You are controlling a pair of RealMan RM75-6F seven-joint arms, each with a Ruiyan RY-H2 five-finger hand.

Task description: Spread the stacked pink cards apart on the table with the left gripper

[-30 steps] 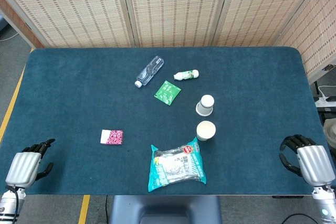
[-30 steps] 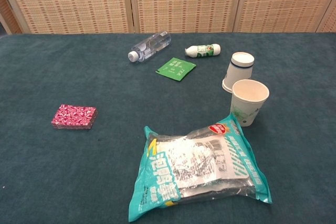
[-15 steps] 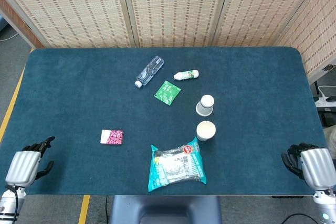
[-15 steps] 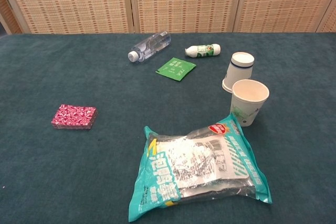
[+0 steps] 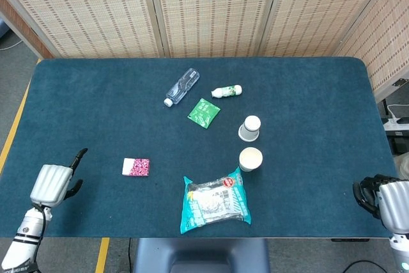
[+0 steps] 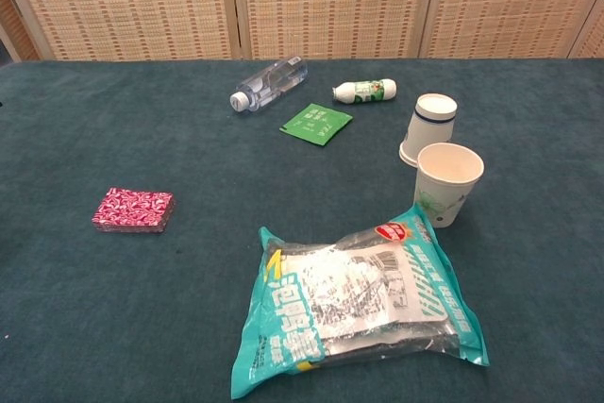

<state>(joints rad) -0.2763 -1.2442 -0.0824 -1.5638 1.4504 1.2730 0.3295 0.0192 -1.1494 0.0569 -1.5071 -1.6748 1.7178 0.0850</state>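
Approach starting: left hand (image 5: 54,183) closing on cards.
You are moving it, empty and half-curled, inward from the desk's near-left corner toward the untouched stacked pink patterned cards (image 5: 136,167).

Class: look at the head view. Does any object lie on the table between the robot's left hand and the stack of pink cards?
Nothing visible does. Only bare table separates the left hand from the pink cards; the snack bag lies beyond them.
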